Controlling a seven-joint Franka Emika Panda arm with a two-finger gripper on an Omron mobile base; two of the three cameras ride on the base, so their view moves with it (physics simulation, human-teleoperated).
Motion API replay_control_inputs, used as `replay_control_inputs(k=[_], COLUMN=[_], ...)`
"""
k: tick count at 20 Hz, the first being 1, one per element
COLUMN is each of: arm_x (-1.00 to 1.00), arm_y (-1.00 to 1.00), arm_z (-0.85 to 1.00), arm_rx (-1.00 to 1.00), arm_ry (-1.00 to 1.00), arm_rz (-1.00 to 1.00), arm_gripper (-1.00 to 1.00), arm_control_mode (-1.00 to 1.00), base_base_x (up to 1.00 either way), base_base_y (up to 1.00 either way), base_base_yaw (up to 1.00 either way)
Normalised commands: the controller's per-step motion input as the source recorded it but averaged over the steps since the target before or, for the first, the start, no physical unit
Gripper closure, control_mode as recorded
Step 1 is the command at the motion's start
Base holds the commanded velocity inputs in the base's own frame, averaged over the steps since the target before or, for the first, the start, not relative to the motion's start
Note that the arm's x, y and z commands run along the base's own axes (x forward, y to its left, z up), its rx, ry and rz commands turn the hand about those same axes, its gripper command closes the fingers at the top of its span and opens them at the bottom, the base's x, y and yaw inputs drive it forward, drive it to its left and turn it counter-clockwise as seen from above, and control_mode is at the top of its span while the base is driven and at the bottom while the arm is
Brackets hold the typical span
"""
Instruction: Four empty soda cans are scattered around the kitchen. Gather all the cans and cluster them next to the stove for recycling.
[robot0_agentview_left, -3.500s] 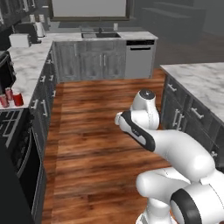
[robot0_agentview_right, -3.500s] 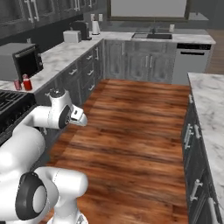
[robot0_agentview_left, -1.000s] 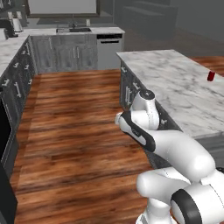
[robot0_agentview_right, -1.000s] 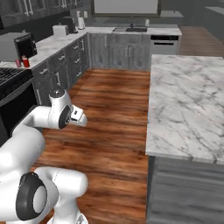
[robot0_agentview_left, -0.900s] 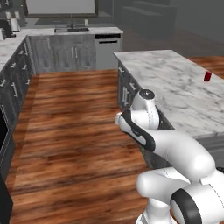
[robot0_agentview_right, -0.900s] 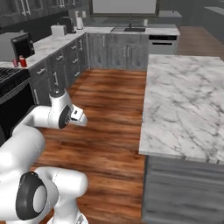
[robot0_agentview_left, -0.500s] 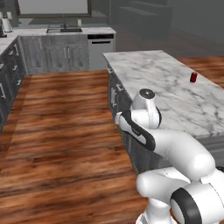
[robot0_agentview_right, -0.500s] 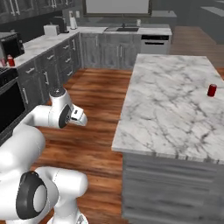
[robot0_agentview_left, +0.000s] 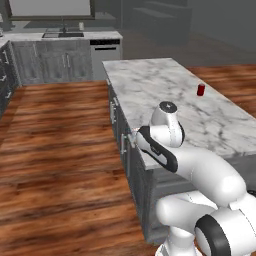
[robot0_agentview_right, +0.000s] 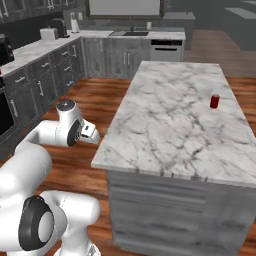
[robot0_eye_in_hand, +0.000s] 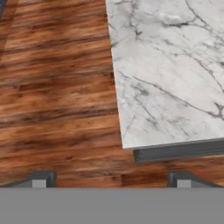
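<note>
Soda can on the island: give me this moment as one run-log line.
target: soda can upright on marble island, far right side | gripper: open, empty, over floor by island's near corner | contact: none | stage: approach, not grasped

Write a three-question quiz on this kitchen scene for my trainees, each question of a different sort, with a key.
1. True or false: the can stands upright on the island.
2. Multiple choice: the gripper is (A) shut on a can, (B) open and empty, (C) shut on nothing.
3. Fill in: in the hand view, the fingers point down at a corner of the island and the wooden ____.

Key: 1 true; 2 B; 3 floor.
</note>
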Motion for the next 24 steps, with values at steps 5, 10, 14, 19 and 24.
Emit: replay_control_inputs(k=[5,10,14,19,24], arm_x=[0.0,0.0,0.0,0.0,0.0], arm_y=[0.0,0.0,0.0,0.0,0.0], arm_z=[0.0,0.0,0.0,0.0,0.0], arm_rx=[0.0,0.0,0.0,0.0,0.0], arm_ry=[0.0,0.0,0.0,0.0,0.0], arm_rz=[0.0,0.0,0.0,0.0,0.0], arm_gripper=[-1.0,-1.0,-1.0,-1.0,-1.0], arm_control_mode=[1.0,1.0,1.0,1.0,1.0], base_base_x=[0.0,0.0,0.0,0.0,0.0], base_base_y=[-0.64,-0.63,-0.63,-0.63,-0.63], base_base_yaw=[0.01,0.02,0.02,0.01,0.01])
